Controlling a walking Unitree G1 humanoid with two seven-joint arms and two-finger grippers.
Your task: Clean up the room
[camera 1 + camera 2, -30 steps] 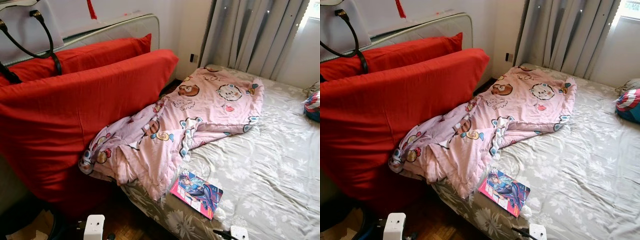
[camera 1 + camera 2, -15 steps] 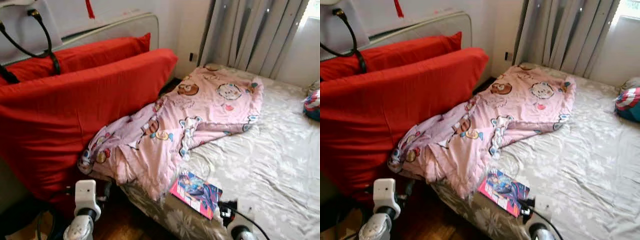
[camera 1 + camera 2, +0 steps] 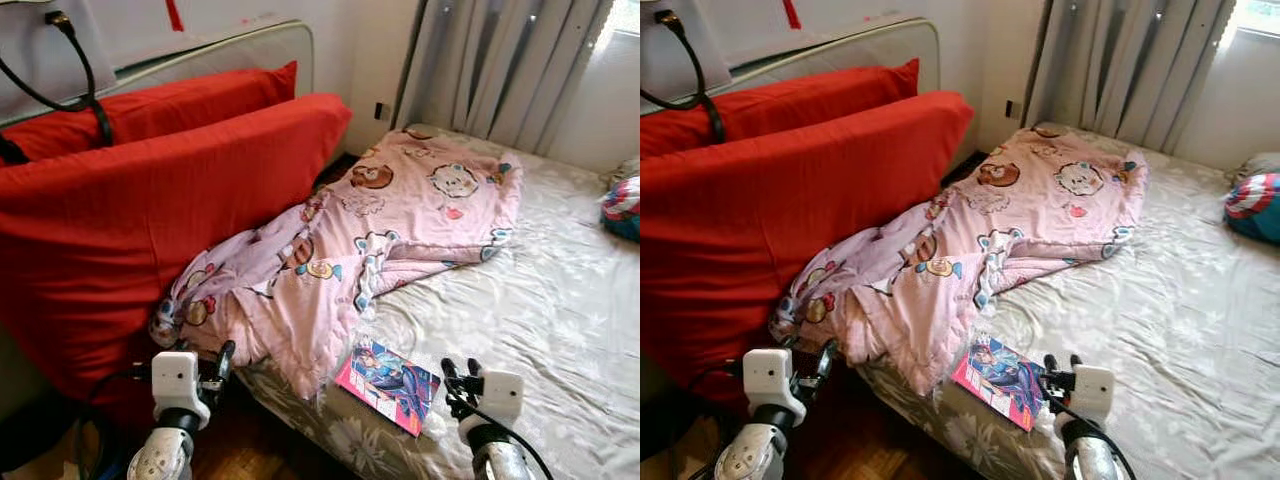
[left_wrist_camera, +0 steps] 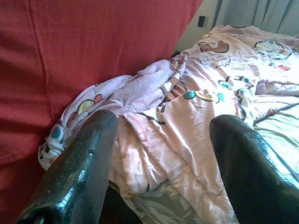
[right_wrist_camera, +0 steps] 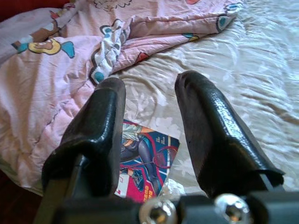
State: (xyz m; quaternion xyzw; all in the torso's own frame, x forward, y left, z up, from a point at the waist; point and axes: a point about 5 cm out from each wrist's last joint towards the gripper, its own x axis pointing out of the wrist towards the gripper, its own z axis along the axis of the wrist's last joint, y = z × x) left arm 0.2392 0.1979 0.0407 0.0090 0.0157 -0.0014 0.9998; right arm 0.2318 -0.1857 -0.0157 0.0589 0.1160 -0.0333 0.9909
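1. Right pincer (image 3: 460, 378), fingers parted and empty, hovers low centre beside a comic book (image 3: 389, 385) on the bed (image 3: 540, 330); its cover text is unreadable.
2. Left pincer (image 3: 224, 362), released, faces the crumpled pink blanket (image 3: 370, 240).
3. Red pillows (image 3: 150, 220) fill the frame's left.

A bedroom in a home: a bed (image 3: 560, 330) with a grey flowered sheet, a rumpled pink cartoon quilt (image 3: 370, 230), two big red pillows (image 3: 150, 220) against a padded headboard (image 3: 240, 50), grey curtains (image 3: 500, 70) at a window, and what looks like wood flooring beside the bed.
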